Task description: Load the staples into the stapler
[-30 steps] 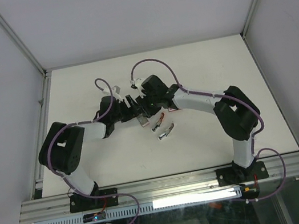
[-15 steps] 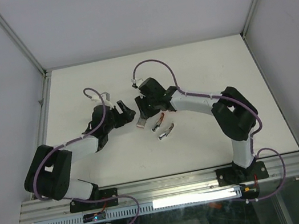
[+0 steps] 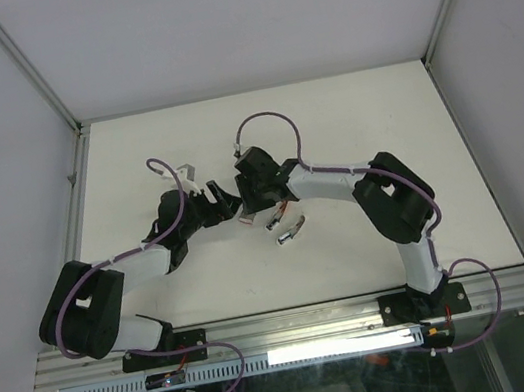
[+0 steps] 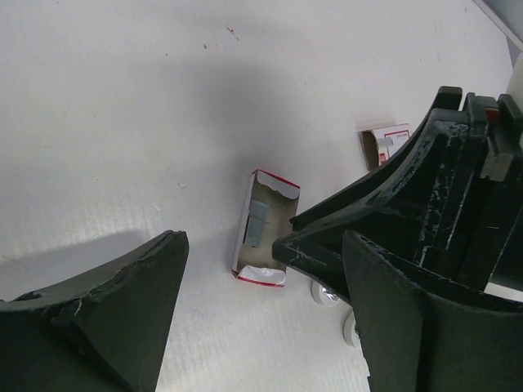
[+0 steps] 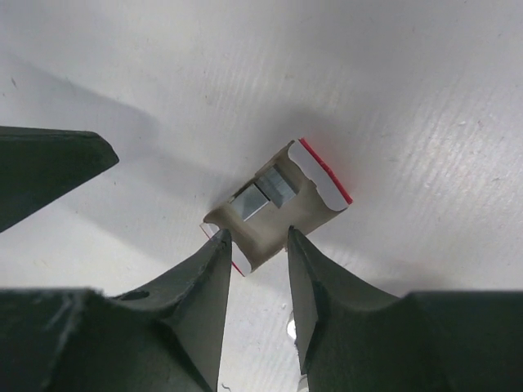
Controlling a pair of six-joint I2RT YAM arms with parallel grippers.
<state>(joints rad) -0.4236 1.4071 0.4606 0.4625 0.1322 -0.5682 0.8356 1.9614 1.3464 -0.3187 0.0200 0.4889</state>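
A white tabletop (image 3: 358, 108) sits inside grey walls and an aluminium frame. Near its middle lie the staples (image 5: 276, 202), a red-and-white box with its tray open and a silvery strip showing inside. The right gripper (image 5: 255, 238) is part open just over that box, its fingertips apart and not gripping it. The left gripper (image 3: 228, 205) hangs just left of it, its jaws spread wide and holding nothing. The stapler (image 3: 290, 235) lies just beside the box, toward the tabletop's near edge. A second red-and-white cardboard piece (image 4: 386, 144) rests apart from the box.
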